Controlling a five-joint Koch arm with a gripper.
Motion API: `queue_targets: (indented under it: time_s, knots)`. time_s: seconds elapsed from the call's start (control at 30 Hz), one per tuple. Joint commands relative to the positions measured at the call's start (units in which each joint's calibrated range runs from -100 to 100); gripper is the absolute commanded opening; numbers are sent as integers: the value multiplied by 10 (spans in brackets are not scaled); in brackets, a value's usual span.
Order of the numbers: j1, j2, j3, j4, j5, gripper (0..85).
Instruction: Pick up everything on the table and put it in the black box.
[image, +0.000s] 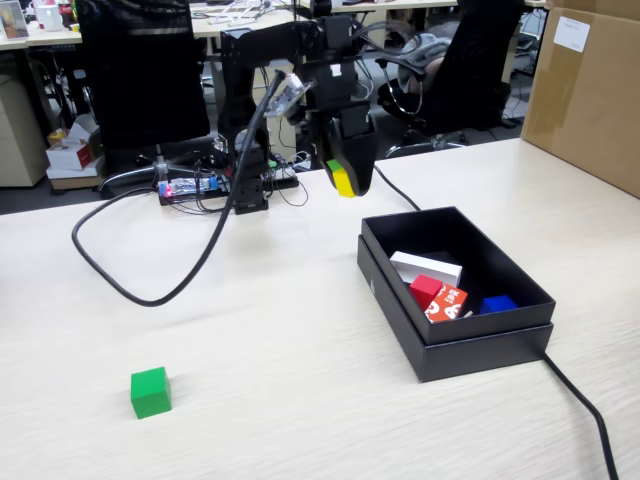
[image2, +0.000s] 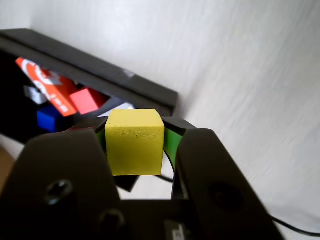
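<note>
Yellow cube (image2: 134, 142), plain, matte, in gripper (image2: 136, 150)

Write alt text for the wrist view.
The gripper holds a yellow cube above the pale table. Behind it, the black box contains a red cube, a blue block and a red-orange block.

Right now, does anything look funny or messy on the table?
Nothing is spilled or broken. The green cube sits alone on the table, far from the black box, waiting. The gripper holds the yellow cube in the air, not over the box yet.
</note>
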Motion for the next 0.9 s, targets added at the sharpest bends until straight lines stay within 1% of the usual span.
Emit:
queue_targets:
  time_s: [0.0, 0.07, 0.13, 0.17, 0.23, 0.47, 0.57, 0.6, 0.7, 0.8, 0.87]
  knots:
    - [14, 37, 74, -7, 18, 12]
    - [21, 97, 121, 0, 21, 12]
    - [25, 146, 138, 33, 23, 13]
    - [30, 238, 197, 47, 29, 13]
    - [32, 294, 233, 47, 32, 13]
    - [30, 360, 231, 47, 37, 23]
    - [27, 357, 218, 45, 37, 152]
    - [27, 357, 218, 45, 37, 154]
    - [22, 352, 216, 45, 37, 246]
    - [19, 338, 217, 45, 37, 259]
    - [18, 322, 217, 44, 37, 294]
